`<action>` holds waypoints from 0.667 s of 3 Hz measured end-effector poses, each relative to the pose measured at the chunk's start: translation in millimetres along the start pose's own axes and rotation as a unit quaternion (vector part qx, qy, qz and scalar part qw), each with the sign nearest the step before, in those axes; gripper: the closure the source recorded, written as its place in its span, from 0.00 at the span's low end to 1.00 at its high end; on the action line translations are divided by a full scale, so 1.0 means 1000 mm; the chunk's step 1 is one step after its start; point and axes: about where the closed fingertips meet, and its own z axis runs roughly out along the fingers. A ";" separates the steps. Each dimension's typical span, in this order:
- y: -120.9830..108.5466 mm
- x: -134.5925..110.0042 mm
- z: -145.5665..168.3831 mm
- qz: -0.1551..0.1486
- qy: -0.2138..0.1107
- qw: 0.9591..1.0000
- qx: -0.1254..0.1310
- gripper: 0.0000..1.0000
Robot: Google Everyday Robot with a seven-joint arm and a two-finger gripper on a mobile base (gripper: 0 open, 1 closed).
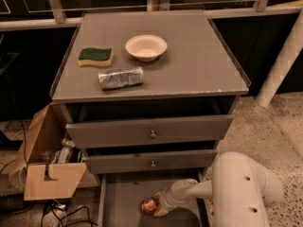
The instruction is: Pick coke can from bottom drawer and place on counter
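The coke can [148, 205], small and red, lies in the open bottom drawer [123, 207], on its grey floor near the middle. My gripper [158, 207] reaches down into the drawer from the right on a white arm, right beside the can and touching it. The counter [189, 65] is the flat grey top of the cabinet above.
On the counter lie a silver-blue can [120, 77] on its side, a green and yellow sponge [95, 56] and a white bowl [146, 47]. Two brass-knobbed drawers [151, 131] stand slightly open above the bottom drawer. An open cardboard box [47, 164] sits on the floor at left.
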 end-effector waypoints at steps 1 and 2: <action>0.000 0.000 0.000 0.000 0.000 1.000 0.000 0.86; 0.003 -0.001 -0.007 0.008 -0.013 1.000 0.009 1.00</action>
